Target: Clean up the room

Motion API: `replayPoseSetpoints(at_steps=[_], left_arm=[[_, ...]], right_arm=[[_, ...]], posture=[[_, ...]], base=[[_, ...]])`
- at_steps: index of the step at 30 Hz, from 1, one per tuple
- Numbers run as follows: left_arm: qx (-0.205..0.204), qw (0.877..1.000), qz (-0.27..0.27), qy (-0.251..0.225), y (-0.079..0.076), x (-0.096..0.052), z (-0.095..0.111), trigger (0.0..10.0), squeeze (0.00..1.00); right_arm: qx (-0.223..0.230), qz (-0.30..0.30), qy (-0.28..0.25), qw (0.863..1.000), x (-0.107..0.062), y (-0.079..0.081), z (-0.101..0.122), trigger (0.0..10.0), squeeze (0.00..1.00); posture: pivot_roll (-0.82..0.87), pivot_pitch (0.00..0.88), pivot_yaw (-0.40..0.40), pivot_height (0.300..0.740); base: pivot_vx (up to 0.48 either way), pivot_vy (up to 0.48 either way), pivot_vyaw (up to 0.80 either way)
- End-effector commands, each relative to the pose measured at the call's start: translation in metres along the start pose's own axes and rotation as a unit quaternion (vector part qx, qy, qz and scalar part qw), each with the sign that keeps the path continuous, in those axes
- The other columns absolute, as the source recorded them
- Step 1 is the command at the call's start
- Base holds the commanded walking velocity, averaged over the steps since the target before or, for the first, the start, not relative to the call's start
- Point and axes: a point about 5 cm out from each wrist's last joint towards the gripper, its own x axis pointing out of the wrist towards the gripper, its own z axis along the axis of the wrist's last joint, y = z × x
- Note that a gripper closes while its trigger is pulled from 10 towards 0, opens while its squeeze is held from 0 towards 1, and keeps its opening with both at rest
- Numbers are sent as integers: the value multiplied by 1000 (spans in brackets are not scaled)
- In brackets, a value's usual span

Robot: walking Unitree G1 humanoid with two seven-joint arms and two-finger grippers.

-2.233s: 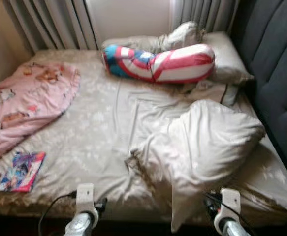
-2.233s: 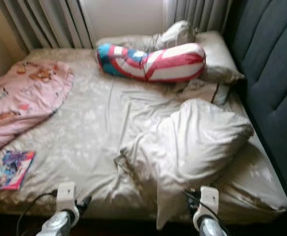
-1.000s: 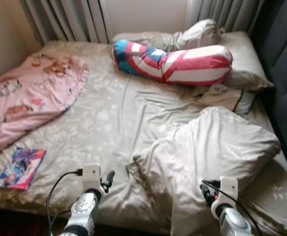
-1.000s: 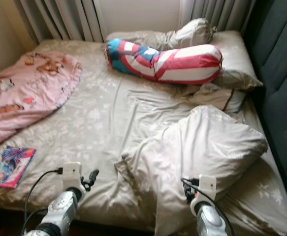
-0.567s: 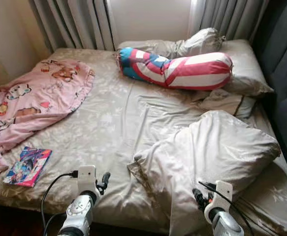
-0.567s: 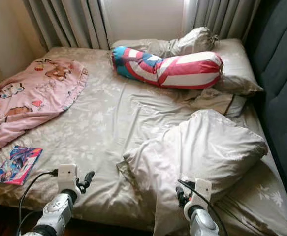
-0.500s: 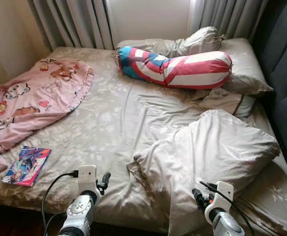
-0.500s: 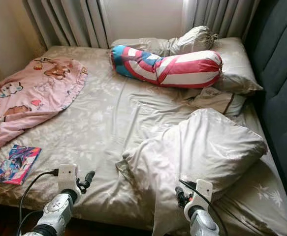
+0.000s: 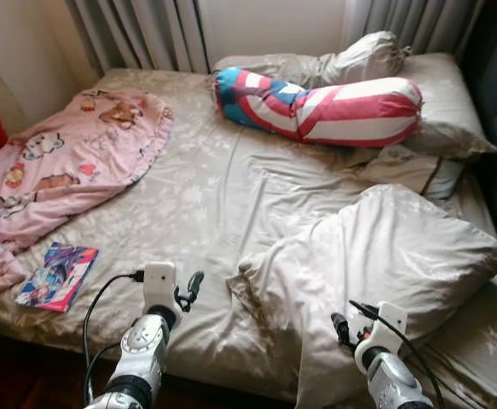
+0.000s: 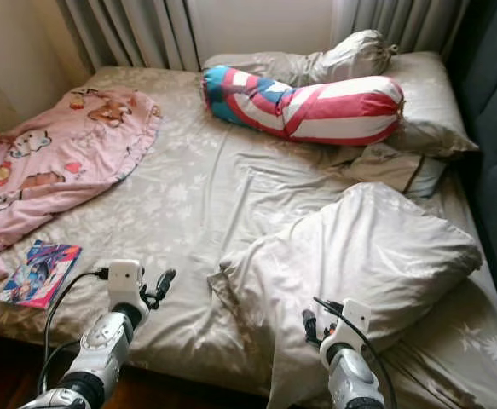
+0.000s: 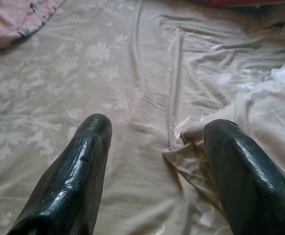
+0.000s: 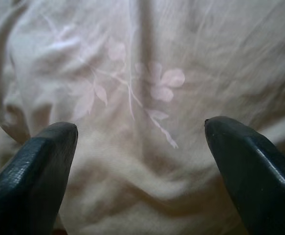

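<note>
Scanning leftward first: pink blanket heaped on the bed's far-left side, book below it. Left gripper spread wide above bare sheet. Right gripper, likewise parted, hangs just over the big pillow. Pillow looks soft, light, yielding; pinch a corner.

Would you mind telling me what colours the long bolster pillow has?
The bolster pillow has red and white stripes with a blue end, clearest in the left eye view.
</note>
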Motion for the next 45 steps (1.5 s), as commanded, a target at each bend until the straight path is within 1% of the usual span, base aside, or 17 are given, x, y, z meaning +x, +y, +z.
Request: replayPoseSetpoints(at_steps=[1,3,8,11,13,15,16,20,24,25,30,33,35,38,39,42,45], left_arm=[[-3,1000,0,-9,2,-4,-1,10000,0],[-2,1000,-4,-19,2,-5,2,10000,0],[-3,999,-7,-32,4,-11,3,10000,0],[-4,999,-8,-35,3,-13,3,10000,0],[-5,999,-10,-33,2,-15,1,10000,0],[-5,999,-11,-34,1,-17,1,10000,0],[-5,999,-10,-33,2,-18,1,10000,0],[-7,999,-5,-31,7,-23,0,10000,0],[-3,1000,-1,-28,11,-29,0,10000,0],[-3,1000,-1,-27,12,-30,0,10000,0],[-1,1000,-6,-30,11,-34,5,10000,0],[0,999,-10,-30,10,-35,6,10000,0],[1,999,-13,-30,10,-34,8,10000,0],[2,1000,-13,-29,10,-34,10,10000,0],[2,1000,-13,-28,11,-35,10,10000,0],[3,1000,-13,-24,12,-36,12,10000,0],[4,1000,-13,-22,12,-36,12,10000,0]], right_arm=[[1,-9,14,1000,-2,-3,-6,10000,0],[8,-20,13,1000,-2,-7,-5,10000,0],[16,-45,8,999,-3,-11,-8,10000,0],[18,-54,5,998,-4,-11,-8,10000,0],[28,-55,5,998,-4,-7,-11,10000,0],[23,-55,9,998,-4,-6,-13,10000,0],[19,-54,12,998,-4,-6,-15,10000,0],[28,-64,26,997,-5,-7,-20,10000,0],[76,-80,35,993,-7,-9,-25,10000,0],[82,-81,36,993,-7,-9,-26,10000,0],[103,-80,59,990,-8,-5,-34,10000,0],[103,-75,66,990,-8,-3,-36,10000,0],[103,-71,66,990,-8,-1,-36,10000,0],[125,-56,45,990,-5,2,-29,10000,0],[127,-47,33,990,-5,4,-26,10000,1000],[138,-42,17,989,-4,6,-23,10000,1000],[142,-49,21,988,-5,5,-25,10000,1000]], posture=[[87,146,72,740],[93,155,74,740],[96,187,82,740],[98,204,86,740],[104,220,88,740],[111,228,88,740],[111,228,88,740],[125,247,92,740],[132,256,98,740],[133,257,98,740],[144,273,116,740],[144,273,122,740],[146,274,126,740],[150,273,127,740],[151,273,128,740],[151,270,133,740],[151,268,135,740]], base=[[0,0,0],[0,0,0],[0,0,0],[0,0,0],[0,0,0],[0,0,0],[0,0,0],[0,0,0],[0,0,0],[0,0,0],[0,0,0],[0,0,0],[0,0,0],[0,0,0],[0,0,0],[0,0,0],[0,0,0]])
